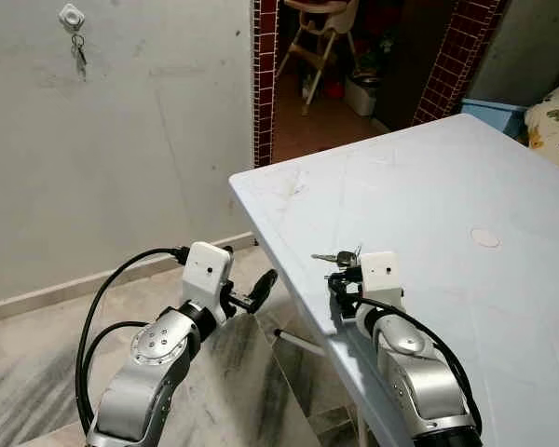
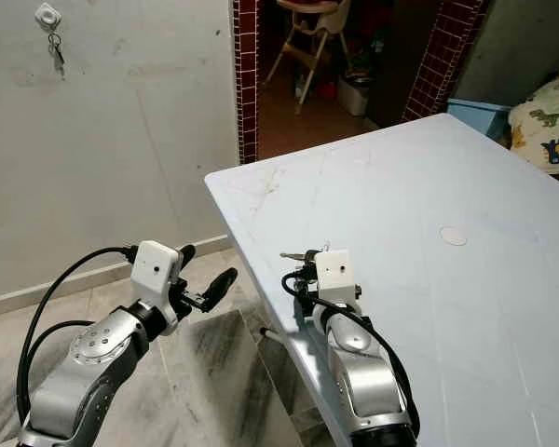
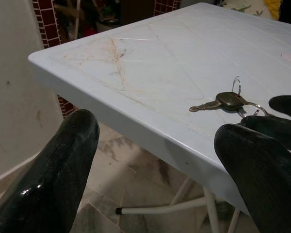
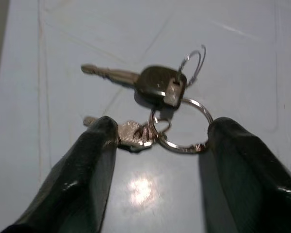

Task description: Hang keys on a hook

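The right gripper (image 4: 155,145), fingers apart, straddles the key bunch (image 4: 153,104) near the table (image 1: 429,186) edge; closing off-centre could flick it off.

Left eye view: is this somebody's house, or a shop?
Most likely a house. A baby's high chair stands through the doorway, a dinosaur-print cushion lies beside the plastic table, and keys hang from a wall hook.

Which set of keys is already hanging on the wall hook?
The small bunch under the white hook on the grey wall. The other keys lie flat on the white table, between the open right gripper's fingers.
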Motion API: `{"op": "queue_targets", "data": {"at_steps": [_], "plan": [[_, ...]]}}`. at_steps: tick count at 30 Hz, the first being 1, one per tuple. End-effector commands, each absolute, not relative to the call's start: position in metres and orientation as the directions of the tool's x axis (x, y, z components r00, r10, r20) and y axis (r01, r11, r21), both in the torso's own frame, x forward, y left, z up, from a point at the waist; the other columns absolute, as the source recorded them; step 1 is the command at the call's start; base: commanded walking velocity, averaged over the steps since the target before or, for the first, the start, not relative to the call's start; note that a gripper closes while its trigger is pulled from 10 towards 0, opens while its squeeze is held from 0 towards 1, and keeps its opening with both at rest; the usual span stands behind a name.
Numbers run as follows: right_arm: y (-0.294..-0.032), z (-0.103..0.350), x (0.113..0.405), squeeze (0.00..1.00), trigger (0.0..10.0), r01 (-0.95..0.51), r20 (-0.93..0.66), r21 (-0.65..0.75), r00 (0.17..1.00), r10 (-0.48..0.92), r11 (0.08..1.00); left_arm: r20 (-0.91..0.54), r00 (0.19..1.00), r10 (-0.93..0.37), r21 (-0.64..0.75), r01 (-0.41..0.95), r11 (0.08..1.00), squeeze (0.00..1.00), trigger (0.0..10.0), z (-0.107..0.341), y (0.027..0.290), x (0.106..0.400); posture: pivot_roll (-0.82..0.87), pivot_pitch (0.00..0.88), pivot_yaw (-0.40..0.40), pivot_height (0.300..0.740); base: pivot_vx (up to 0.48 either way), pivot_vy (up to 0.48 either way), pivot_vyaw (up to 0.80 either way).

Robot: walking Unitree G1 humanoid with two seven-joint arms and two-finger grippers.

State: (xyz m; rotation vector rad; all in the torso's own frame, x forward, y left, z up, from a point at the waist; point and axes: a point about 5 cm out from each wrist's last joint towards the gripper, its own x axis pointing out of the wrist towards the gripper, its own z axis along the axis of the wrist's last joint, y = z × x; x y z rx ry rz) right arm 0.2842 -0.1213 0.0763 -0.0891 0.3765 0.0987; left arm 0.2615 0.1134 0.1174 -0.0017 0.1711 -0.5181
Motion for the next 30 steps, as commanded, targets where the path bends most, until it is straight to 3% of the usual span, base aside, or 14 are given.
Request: {"op": "queue_targets", "data": {"at_steps": [1, 30], "plan": [[-0.127, 0.072, 0.283, 0.00, 0.0, -0.079, -0.396, -0.070, 0.917, 0.046, 0.994, -0.151, 0.861, -0.485, -0.041, 0.485, 0.874, 0.00, 10.0, 0.122, 0.114, 0.263, 0.10, 0.000, -0.046, 0.740, 0.000, 0.000, 0.00], [-0.145, 0.066, 0.285, 0.00, 0.0, -0.001, -0.426, -0.083, 0.904, -0.035, 0.997, -0.158, 0.861, -0.483, -0.040, 0.484, 0.874, 0.00, 10.0, 0.122, 0.115, 0.264, 0.11, 0.000, -0.042, 0.740, 0.000, 0.000, 0.00]]}}
